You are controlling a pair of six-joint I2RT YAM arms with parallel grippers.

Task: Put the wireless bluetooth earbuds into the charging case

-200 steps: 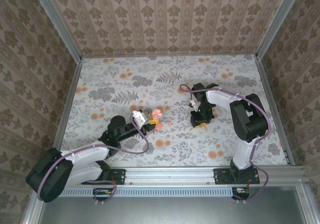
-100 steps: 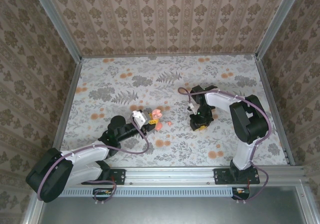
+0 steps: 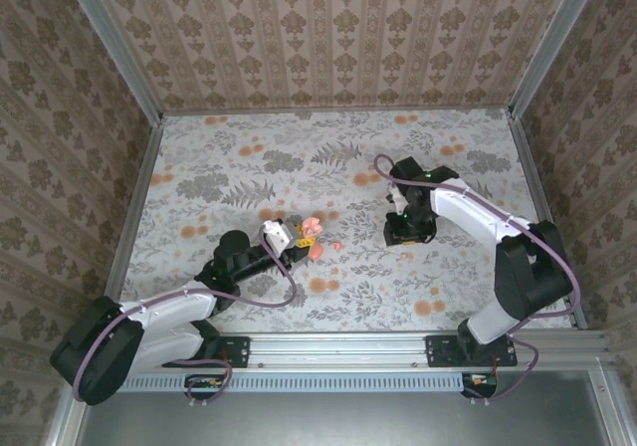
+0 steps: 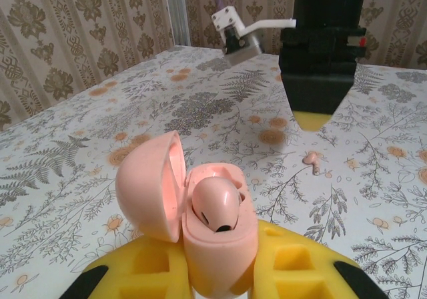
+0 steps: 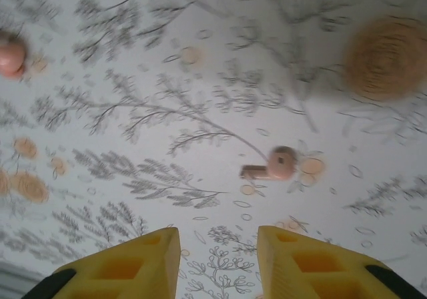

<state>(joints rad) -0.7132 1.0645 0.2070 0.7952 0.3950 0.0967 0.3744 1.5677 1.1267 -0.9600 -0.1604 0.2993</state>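
L jaws clamp charging case, lid open, w/ seated earbud. R jaws apart, empty, hover short of loose earbud on surface; they shd centre over it, descend straight, pinch gently.

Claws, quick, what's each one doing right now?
Left claw: closed on the case.
Right claw: open, holding nothing, a loose earbud just ahead.
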